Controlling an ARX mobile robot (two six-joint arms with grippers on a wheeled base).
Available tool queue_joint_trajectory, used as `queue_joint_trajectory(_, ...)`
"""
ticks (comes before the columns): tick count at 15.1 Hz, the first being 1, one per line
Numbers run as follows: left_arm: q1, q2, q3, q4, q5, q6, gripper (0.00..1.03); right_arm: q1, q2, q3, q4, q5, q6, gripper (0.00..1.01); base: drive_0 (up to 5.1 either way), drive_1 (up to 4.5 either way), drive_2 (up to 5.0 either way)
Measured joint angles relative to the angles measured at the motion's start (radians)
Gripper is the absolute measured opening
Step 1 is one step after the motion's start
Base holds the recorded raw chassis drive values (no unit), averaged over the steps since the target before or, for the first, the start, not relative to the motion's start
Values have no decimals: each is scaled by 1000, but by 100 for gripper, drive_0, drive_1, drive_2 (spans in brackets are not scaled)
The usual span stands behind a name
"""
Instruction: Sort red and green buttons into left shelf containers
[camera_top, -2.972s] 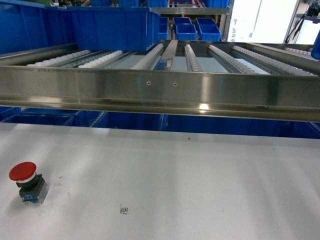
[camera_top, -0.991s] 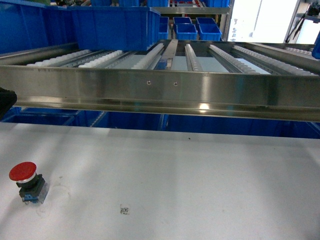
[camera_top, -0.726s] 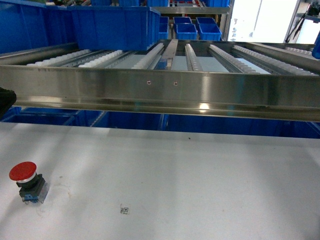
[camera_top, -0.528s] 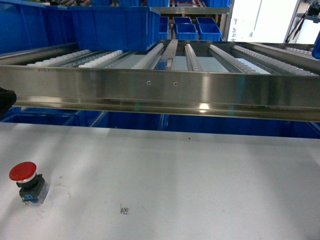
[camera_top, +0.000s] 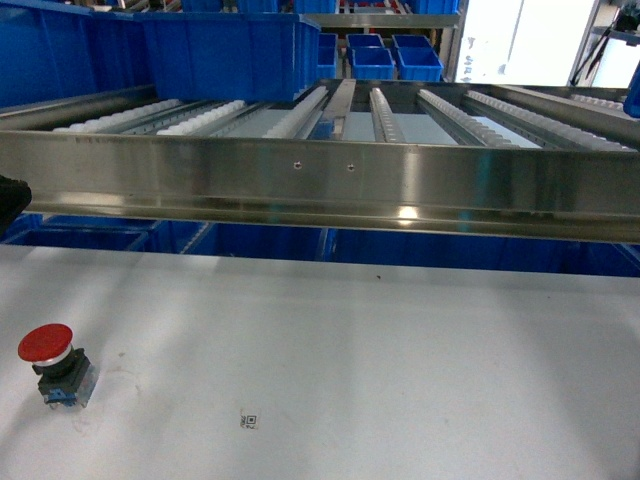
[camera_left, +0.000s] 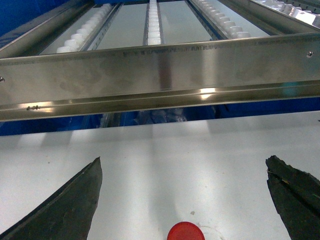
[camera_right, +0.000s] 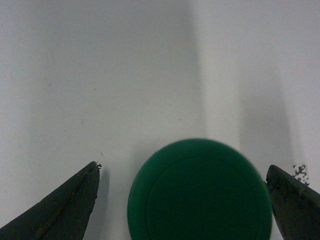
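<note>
One red button (camera_top: 46, 343), one green button (camera_right: 200, 192), two large blue bins (camera_top: 225, 55) on the shelf, four small blue trays (camera_top: 372, 63) beyond

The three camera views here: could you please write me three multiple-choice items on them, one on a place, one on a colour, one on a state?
1. Where in the head view is the red button?
A. lower left of the white table
B. on the roller shelf
C. far right of the table

2. What colour is the cap between the right gripper fingers?
A. red
B. yellow
C. green

3. How does the left gripper stand?
A. shut on the red button
B. open, fingers spread wide above the table
C. out of view

Answers:
1. A, it sits on the table near the left edge.
2. C, the right wrist view shows a green button.
3. B, the dark fingers stand far apart, the red cap low between them, untouched.
</note>
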Motion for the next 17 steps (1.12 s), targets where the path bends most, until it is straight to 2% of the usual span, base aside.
queue_joint_trajectory(1,0,0,0,0,0,0,98,-1,2,-3,35,2,-2,98,0,0,0)
queue_joint_trajectory(2,0,0,0,0,0,0,98,-1,12,-3,58,3,-5,90,0,0,0)
queue_joint_trajectory(7,0,0,0,0,0,0,98,-1,41,-5,88,-21,0,39,0,0,0)
queue_joint_trajectory(8,0,0,0,0,0,0,98,-1,47,-5,103,-25,1,35,0,0,0)
queue_joint_trajectory(10,0,0,0,0,0,0,98,-1,54,-19,138,-44,2,35,0,0,0)
queue_joint_trajectory(13,0,0,0,-1,0,0,98,20,-10,-114,225,-42,-3,35,0,0,0)
queue_joint_trajectory(16,0,0,0,0,0,0,98,49,-272,-241,266,-56,-12,35,0,0,0)
queue_joint_trajectory(17,0,0,0,0,0,0,98,48,-411,-297,204,-68,-17,35,0,0,0)
